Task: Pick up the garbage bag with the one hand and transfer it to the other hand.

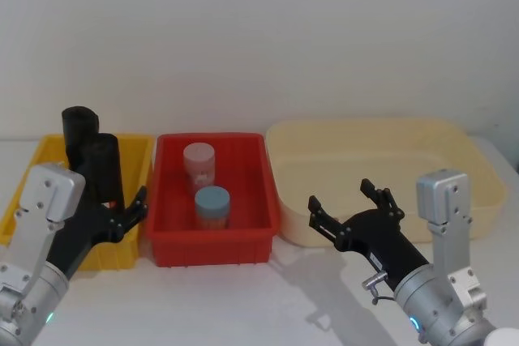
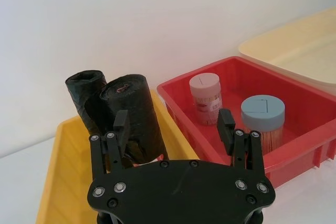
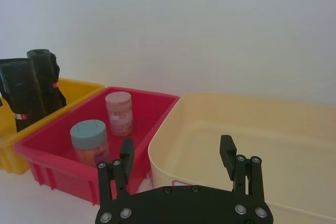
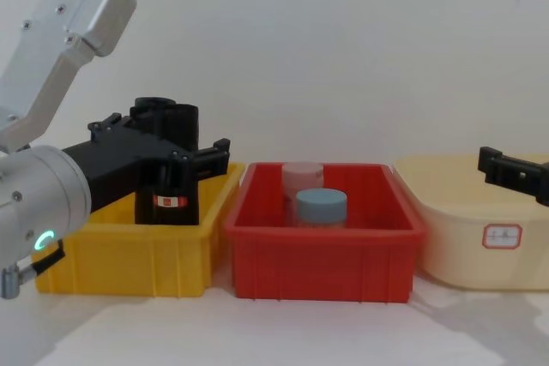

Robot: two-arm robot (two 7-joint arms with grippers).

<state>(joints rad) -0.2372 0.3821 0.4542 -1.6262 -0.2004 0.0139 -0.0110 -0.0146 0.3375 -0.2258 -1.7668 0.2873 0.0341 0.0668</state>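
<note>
The garbage bag (image 1: pixel 102 169), a black roll with a red-and-white band near its foot, is standing on end in the yellow bin (image 1: pixel 49 154) at the left end of the tabletop (image 1: pixel 268 301). It is sitting toward the side of that bin that is facing the red bin (image 1: pixel 211 250). A second black roll (image 1: pixel 77 123) is standing just behind it, by the yellow bin's far edge.

The left gripper (image 2: pixel 173 121) is hanging over the near right part of the yellow bin with its fingers spread wide. The garbage bag is rising just ahead of it, close by one finger (image 2: pixel 121 125), and whether that finger is touching it cannot be told.

The right gripper (image 1: pixel 340 194) is hovering over the tabletop before the near edge of the cream tub (image 1: pixel 373 168). It is well apart from the garbage bag, its fingers likewise spread and holding nothing.

A pink-lidded jar (image 1: pixel 199 164) and a blue-lidded jar (image 1: pixel 212 204) are sitting in the red bin.
</note>
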